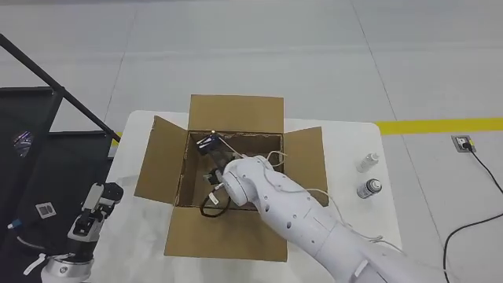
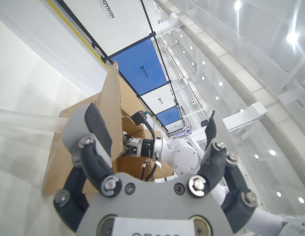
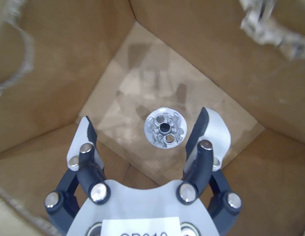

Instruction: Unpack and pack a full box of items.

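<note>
An open cardboard box [image 1: 236, 240] stands on the white table [image 1: 346, 137] with its flaps spread. My right arm [image 1: 259, 192] goes down into it from the near right. Inside, my right gripper [image 3: 145, 117] is open, hanging above a round white item [image 3: 165, 127] with a grey ribbed centre. That item sits on the box floor [image 3: 216, 104], under the gap between the fingers and apart from them. My left gripper [image 2: 152, 116] is open with nothing in it. It is off the table's near left corner [image 1: 104, 195], pointing up past the box flap [image 2: 110, 94].
Two small bottles [image 1: 368, 161] [image 1: 367, 189] stand on the table to the right of the box. A black stand and dark mat [image 1: 47, 173] lie left of the table. Around the round item the box floor is bare.
</note>
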Robot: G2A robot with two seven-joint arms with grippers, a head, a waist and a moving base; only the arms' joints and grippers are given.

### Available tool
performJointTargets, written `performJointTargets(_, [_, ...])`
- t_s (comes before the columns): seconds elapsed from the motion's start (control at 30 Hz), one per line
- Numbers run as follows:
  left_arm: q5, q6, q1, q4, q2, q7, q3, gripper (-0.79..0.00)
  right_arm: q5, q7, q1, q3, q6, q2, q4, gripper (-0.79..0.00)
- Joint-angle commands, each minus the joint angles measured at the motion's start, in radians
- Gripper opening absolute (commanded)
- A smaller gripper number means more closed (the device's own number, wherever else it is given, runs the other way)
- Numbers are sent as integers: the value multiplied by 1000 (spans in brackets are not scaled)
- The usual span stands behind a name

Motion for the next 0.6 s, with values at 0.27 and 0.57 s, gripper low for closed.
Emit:
performJointTargets(0.27, [0,0,0,0,0,0,0,0,-386,264,-378,284,14,181,-918,0])
performJointTargets(0.57, [0,0,0,0,0,0,0,0,-807,306,-721,633,19,257,-1352,0])
